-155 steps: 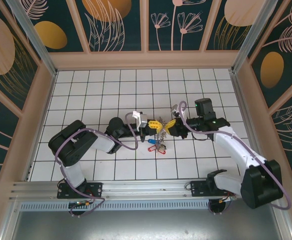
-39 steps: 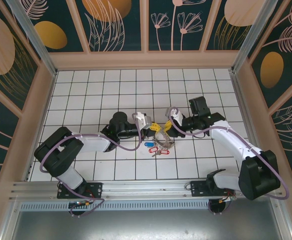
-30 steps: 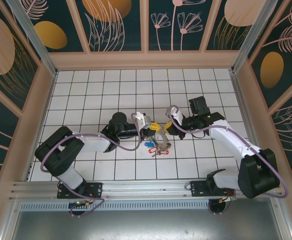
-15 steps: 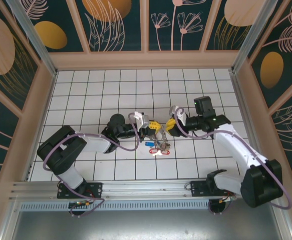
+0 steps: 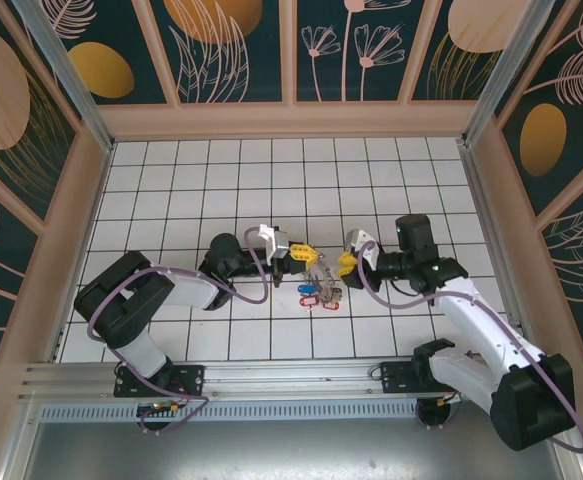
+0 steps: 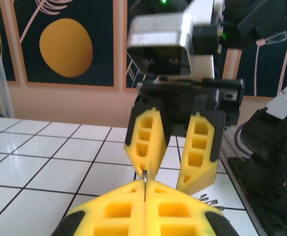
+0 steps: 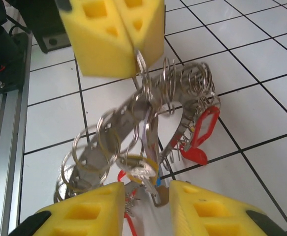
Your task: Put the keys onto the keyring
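- The white tiled table point(image 5: 221, 180) carries the work. My two arms meet over its middle, so the bunch sits where both can reach it.
- My left gripper point(image 5: 299, 255) points toward the right one, and its yellow fingers are pressed flat together. It acts as the clamp that holds the work steady.
- My right gripper point(image 5: 349, 262) faces it from just beside. In the left wrist view its fingers point(image 6: 148, 142) stand spread with a clear gap. A bit of the bunch lies in that gap, but as far as I can tell nothing is pinched.
- The keyring point(image 7: 142, 69) is the thin wire caught between my left fingertips. Its edge pokes up between them in the left wrist view. I judge this hold keeps the ring off the tiles and presented toward my free gripper.
- The keys point(image 7: 133, 142) hang in a tangle of small loops from that pinch, above the tiles, between the two grippers.
- A red tag point(image 7: 202, 130) hangs in the air at the tangle's edge.
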### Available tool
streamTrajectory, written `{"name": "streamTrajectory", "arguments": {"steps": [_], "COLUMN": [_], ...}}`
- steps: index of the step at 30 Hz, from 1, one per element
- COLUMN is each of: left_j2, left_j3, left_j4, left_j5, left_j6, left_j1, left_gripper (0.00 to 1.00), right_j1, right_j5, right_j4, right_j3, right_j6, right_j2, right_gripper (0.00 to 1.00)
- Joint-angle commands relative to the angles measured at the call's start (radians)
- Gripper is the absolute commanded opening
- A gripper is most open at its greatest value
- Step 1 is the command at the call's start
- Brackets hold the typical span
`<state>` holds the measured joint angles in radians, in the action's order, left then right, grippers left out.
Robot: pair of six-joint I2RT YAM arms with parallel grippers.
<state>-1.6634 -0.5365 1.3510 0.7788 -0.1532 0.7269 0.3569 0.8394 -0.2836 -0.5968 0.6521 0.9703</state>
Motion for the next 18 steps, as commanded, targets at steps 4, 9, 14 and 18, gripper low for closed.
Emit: {"name": "streamTrajectory", "arguments": {"steps": [4,9,14,18], "left_j2": [0.028,0.037,0.032,0.031], "left_j3": [-0.002,-0.006,-0.029,-0.05], "left_j4": [0.168,0.205,0.197,0.201], "left_j5": [0.07,0.096,0.103,0.147], "left_j6": [-0.07,-0.099,-0.105,-0.11], "left_j1": [-0.015,-0.023,-0.027,-0.03], "left_gripper": [0.0,0.0,0.0,0.0], "right_j1": [0.05,0.065,0.17,0.174], "right_j5": [-0.033,0.082,0.001,-0.01], "right_j4": [0.194,0.174,0.238,0.247], "right_j3": [0.048,0.019,0.026,0.049], "right_j6": [-0.042,0.016,-0.026,-0.037], "right_j2": [-0.034,-0.036,-0.063,-0.087], "right_gripper": [0.31,0.47,0.46,0.47]}}
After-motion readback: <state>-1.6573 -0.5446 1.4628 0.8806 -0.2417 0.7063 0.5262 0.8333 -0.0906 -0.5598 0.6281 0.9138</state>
